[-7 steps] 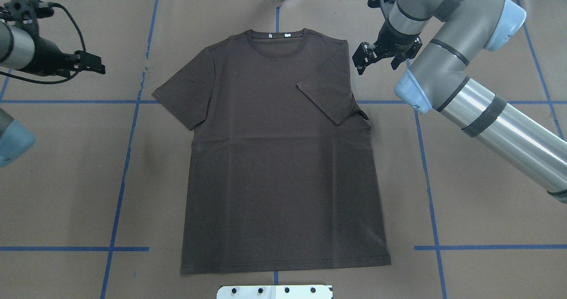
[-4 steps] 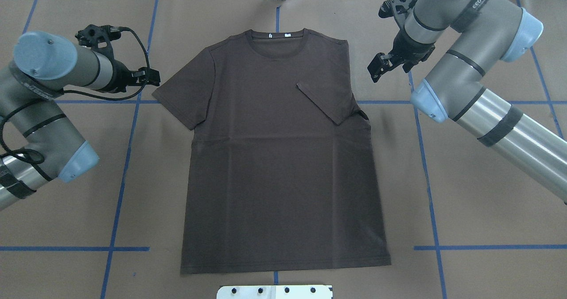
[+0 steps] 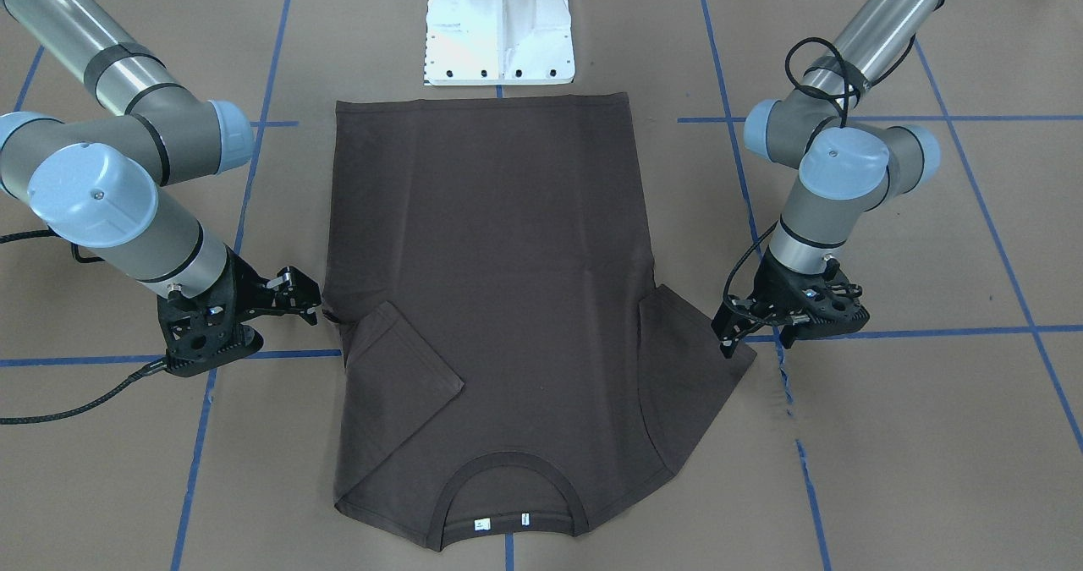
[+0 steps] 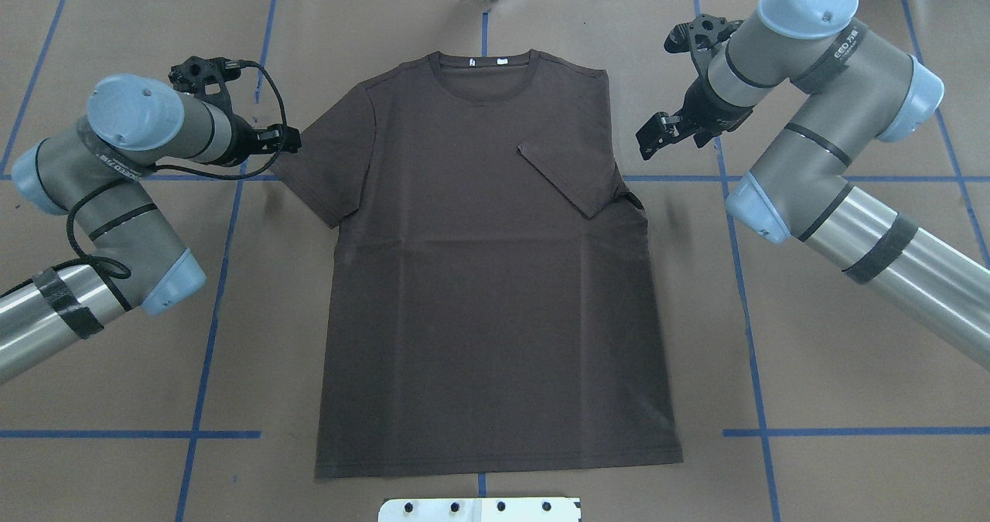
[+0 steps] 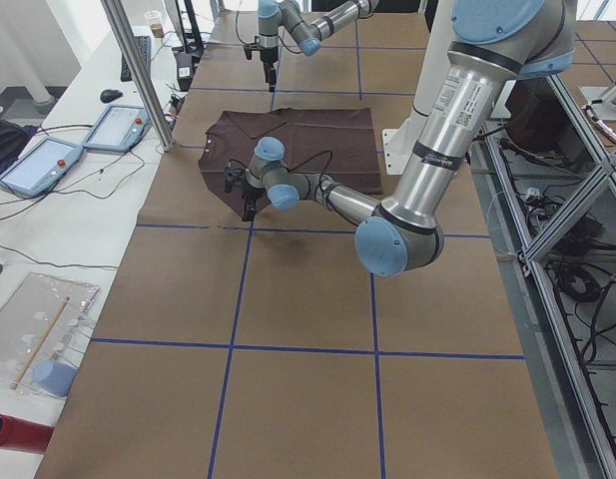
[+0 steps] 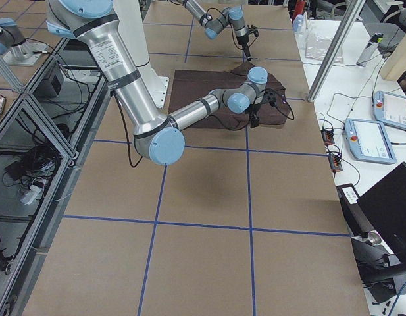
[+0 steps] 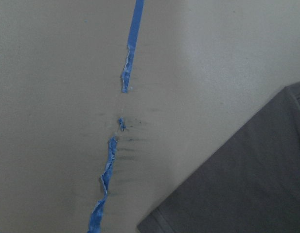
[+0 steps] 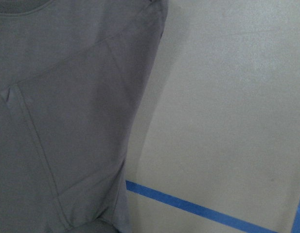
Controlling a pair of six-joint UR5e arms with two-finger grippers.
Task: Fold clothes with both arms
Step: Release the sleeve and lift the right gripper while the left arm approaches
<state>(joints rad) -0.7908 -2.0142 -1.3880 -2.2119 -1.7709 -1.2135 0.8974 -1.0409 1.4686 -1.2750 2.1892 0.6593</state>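
Dark brown T-shirt [image 4: 495,290] spread flat, one sleeve [image 4: 571,172] folded inward

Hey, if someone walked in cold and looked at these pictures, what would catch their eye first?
First the dark brown T-shirt, lying flat in the middle of the brown table with its collar away from the robot and its folded sleeve turned in over the chest on the robot's right. Then the two arms flanking it: the left gripper sits at the tip of the spread sleeve, and the right gripper hangs just off the opposite shoulder.
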